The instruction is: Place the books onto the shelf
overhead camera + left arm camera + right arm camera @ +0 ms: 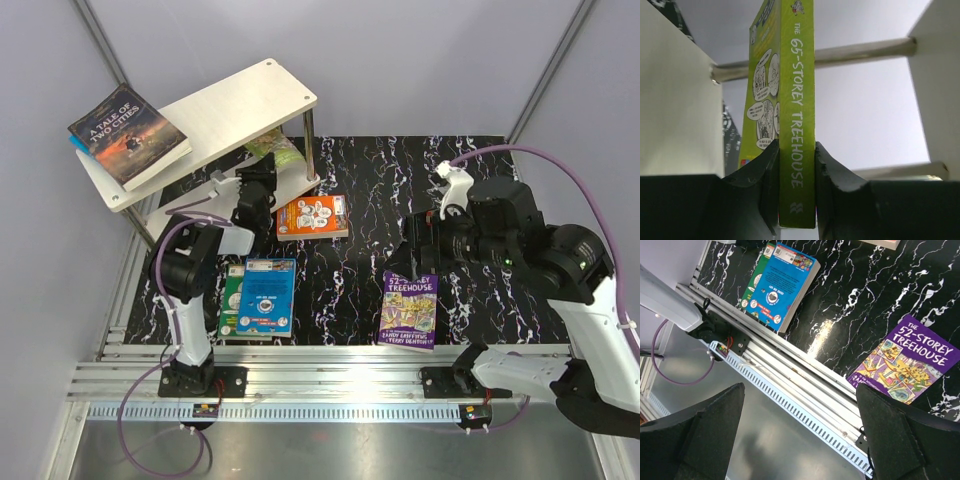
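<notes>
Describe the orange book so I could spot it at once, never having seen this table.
Start at the pale two-tier shelf at the far left. Just in front of its right-hand steel post, the orange book lies flat on the black marbled table. It is the only orange cover; the blue book and the purple book lie farther from the shelf.

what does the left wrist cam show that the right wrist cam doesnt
Only the left wrist view: the green 65-Storey Treehouse book, upright and clamped at the spine by the left claw, with the shelf boards on either side.
Only the right wrist view: the purple 52-Storey Treehouse book, a blue book lying on a green one, the aluminium rail, and the open right claw.
Both: no book in common; each just frames its own claw.
</notes>
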